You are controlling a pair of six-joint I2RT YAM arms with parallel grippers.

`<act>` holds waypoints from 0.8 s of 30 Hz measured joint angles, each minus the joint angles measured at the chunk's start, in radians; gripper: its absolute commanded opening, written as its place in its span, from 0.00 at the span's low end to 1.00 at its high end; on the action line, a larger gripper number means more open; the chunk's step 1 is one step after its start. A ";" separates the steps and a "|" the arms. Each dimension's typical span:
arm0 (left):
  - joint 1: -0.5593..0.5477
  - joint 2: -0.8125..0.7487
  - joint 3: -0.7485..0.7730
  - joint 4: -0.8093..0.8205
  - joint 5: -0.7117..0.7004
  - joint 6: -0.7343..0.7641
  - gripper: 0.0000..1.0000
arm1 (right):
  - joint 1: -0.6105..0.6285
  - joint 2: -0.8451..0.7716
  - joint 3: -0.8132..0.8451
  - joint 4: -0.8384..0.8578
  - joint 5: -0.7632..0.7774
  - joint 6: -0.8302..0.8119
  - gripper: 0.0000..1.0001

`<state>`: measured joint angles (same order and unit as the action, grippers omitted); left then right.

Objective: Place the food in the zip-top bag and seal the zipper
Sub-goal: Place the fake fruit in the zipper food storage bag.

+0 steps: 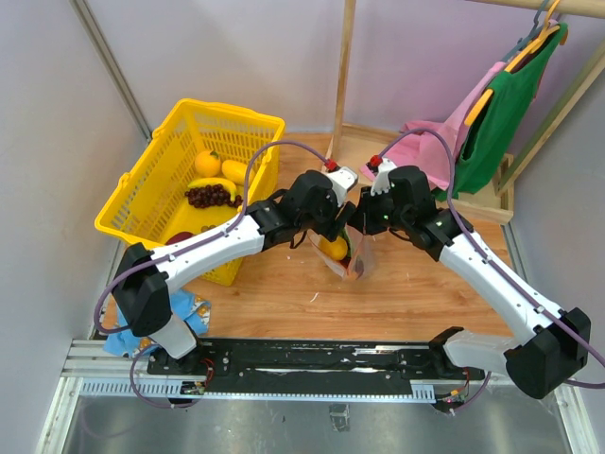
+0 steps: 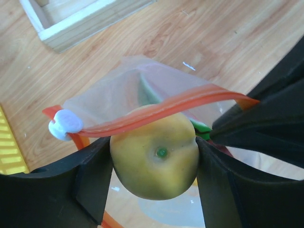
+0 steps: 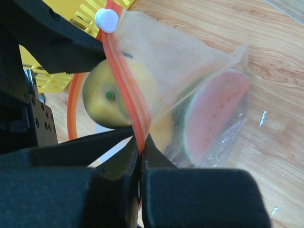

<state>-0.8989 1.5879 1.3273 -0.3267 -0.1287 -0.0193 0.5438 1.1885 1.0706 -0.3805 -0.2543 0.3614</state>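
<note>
the left tool (image 2: 154, 164) is closed on a round yellow fruit (image 2: 152, 142), one black finger (image 2: 92, 180) on each side; the fruit is smooth, glossy plastic with a small green dot on its face. the fruit sits at the mouth of the zip-top bag (image 2: 114, 90), inside the loop formed by the two lips of the zipper (image 2: 156, 111). one red lip crosses its upper face and the other curves beneath it. the bag interior lies beyond the fruit, directly away from the left tool, so release should follow a push along that line. the right tool (image 3: 141, 152) is shut tight on the zipper at the end opposite the white slider (image 3: 106, 19); the strip's long axis runs between these two points. the bag is thin, clear, crinkled film resting on the wood-grain bench (image 3: 266, 57) and already contains a watermelon wedge (image 3: 213, 114). further food lies in the yellow basket (image 1: 156, 180).
</note>
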 measured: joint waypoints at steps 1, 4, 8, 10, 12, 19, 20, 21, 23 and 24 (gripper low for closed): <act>0.000 0.000 0.000 0.003 -0.010 -0.003 0.72 | 0.000 0.000 0.000 0.000 -0.001 0.000 0.02; 0.000 0.000 0.000 0.016 -0.041 -0.011 0.76 | 0.000 0.000 0.000 0.000 -0.006 0.000 0.02; -0.001 0.000 -0.001 0.024 -0.077 -0.023 0.80 | 0.000 0.000 0.000 0.001 -0.009 0.001 0.02; -0.001 -0.001 -0.008 0.032 -0.087 -0.033 0.80 | 0.000 0.000 0.000 0.001 -0.013 0.004 0.02; -0.001 -0.002 -0.013 0.033 -0.095 -0.042 0.80 | 0.000 0.000 0.000 0.001 -0.016 0.006 0.02; -0.001 -0.042 -0.009 -0.021 -0.092 -0.105 0.80 | 0.000 0.000 0.000 0.002 -0.016 0.007 0.02; -0.001 -0.057 -0.007 -0.036 -0.086 -0.120 0.80 | 0.000 0.000 0.000 0.002 -0.016 0.008 0.02; -0.001 -0.073 -0.005 -0.050 -0.079 -0.134 0.80 | 0.000 0.000 0.000 0.001 -0.016 0.008 0.02; -0.001 -0.111 -0.004 -0.072 -0.066 -0.167 0.80 | 0.000 0.000 0.000 0.001 -0.016 0.009 0.02; -0.001 -0.134 -0.004 -0.084 -0.060 -0.188 0.80 | 0.000 0.000 0.000 0.001 -0.016 0.009 0.02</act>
<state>-0.9001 1.4540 1.3235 -0.4103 -0.1883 -0.2070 0.5438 1.1885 1.0706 -0.3794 -0.2703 0.3706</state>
